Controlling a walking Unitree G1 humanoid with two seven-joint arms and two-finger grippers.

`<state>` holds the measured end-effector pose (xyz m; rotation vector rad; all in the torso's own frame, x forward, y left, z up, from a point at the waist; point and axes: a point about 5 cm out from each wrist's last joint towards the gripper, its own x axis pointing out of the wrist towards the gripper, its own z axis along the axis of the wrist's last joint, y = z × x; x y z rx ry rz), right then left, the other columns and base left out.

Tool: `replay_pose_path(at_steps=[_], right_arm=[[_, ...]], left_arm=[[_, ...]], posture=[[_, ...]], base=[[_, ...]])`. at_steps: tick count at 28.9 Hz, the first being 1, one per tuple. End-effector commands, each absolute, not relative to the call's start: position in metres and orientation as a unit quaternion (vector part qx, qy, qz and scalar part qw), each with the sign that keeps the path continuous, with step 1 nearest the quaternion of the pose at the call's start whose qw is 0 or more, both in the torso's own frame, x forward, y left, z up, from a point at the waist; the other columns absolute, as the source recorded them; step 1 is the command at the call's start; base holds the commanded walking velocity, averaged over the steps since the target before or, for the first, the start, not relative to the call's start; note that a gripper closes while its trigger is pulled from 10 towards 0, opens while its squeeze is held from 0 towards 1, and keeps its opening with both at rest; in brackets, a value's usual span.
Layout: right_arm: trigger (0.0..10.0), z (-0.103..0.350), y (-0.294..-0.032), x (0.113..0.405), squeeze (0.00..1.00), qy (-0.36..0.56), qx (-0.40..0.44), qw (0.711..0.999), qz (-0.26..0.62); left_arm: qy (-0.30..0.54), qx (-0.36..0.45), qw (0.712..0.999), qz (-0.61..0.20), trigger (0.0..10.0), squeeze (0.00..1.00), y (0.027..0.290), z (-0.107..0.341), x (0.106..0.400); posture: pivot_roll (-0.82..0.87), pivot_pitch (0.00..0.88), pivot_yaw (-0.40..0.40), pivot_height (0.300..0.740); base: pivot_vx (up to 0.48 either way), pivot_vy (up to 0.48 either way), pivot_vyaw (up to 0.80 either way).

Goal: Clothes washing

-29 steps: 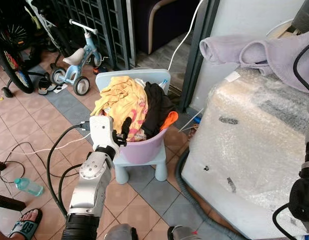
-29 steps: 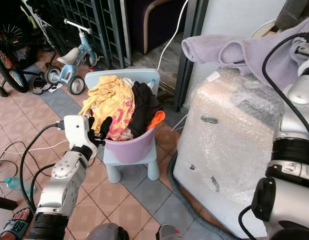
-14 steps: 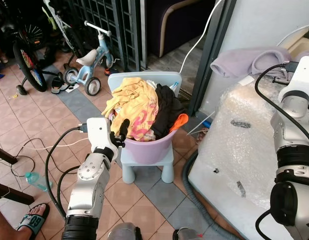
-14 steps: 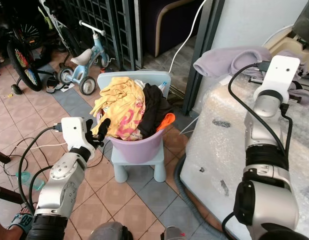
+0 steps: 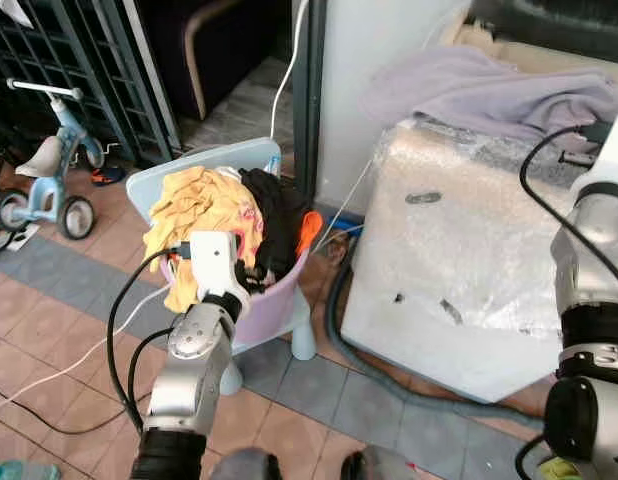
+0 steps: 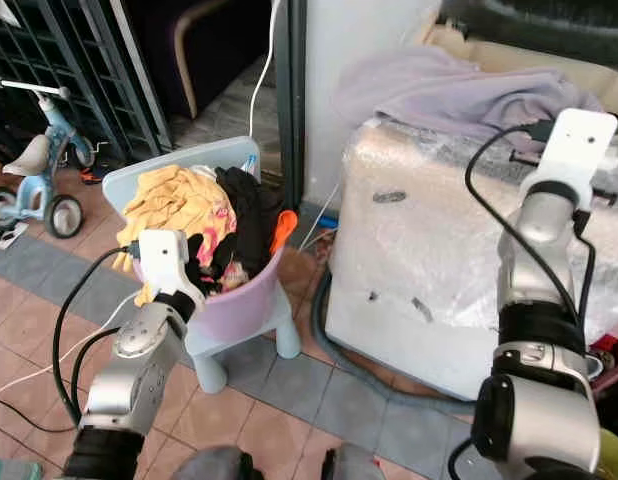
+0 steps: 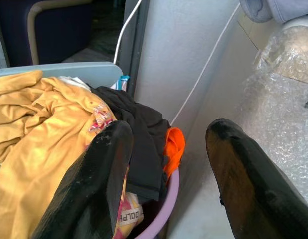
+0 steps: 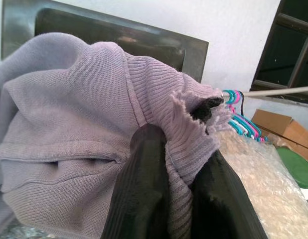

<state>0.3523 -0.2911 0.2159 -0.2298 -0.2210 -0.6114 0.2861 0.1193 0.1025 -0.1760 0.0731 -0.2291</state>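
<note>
Tiled floor (image 5: 49, 330) in terracotta and grey bands, cables trailing across. White wall (image 5: 389, 40) behind, dark door frame (image 5: 307, 90) alongside (white cord hanging down it). Black metal grille (image 5: 69, 60) at far left, blue child's tricycle (image 5: 44, 175) parked before it. Daylight, even.

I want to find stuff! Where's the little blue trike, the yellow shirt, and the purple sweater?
Little blue tricycle (image 6: 34, 180), right eye view, on its frame below the seat.
Yellow shirt (image 7: 42, 144), left wrist view, on the crumpled front.
Purple knitted sweater (image 8: 69, 119), right wrist view, on the ribbed body.
</note>
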Motion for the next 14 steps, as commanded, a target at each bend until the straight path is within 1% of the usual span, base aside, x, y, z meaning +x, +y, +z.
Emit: replay_pose_path(at_steps=[1, 3, 5, 9, 14], right_arm=[[10.0, 0.219, -0.28, 0.353, 0.0, -0.127, -0.116, 0.945, -0.28], [10.0, 0.216, -0.274, 0.353, 0.0, -0.129, -0.114, 0.951, -0.258], [10.0, 0.214, -0.266, 0.352, 0.0, -0.139, -0.123, 0.955, -0.231], [10.0, 0.215, -0.258, 0.349, 0.0, -0.155, -0.152, 0.952, -0.218], [10.0, 0.221, -0.254, 0.348, 0.0, -0.17, -0.161, 0.949, -0.213]], left_arm=[[0.028, -0.09, 0.99, -0.107, 10.0, 0.0, 0.125, 0.105, 0.285], [0.024, -0.091, 0.99, -0.11, 10.0, 0.0, 0.126, 0.106, 0.285], [0.02, -0.093, 0.989, -0.113, 10.0, 0.0, 0.126, 0.107, 0.285], [0.019, -0.094, 0.988, -0.119, 10.0, 0.0, 0.125, 0.107, 0.284], [0.019, -0.095, 0.988, -0.124, 10.0, 0.0, 0.124, 0.106, 0.284]], posture=[[-0.08, 0.059, 0.023, 0.74], [-0.08, 0.059, 0.024, 0.74], [-0.08, 0.06, 0.025, 0.74], [-0.08, 0.059, 0.027, 0.74], [-0.09, 0.059, 0.033, 0.74]], base=[[0.0, 0.0, 0.0], [0.0, 0.0, 0.0], [0.356, 0.0, 0.0], [0.48, 0.0, 0.0], [0.48, 0.0, 0.0]])
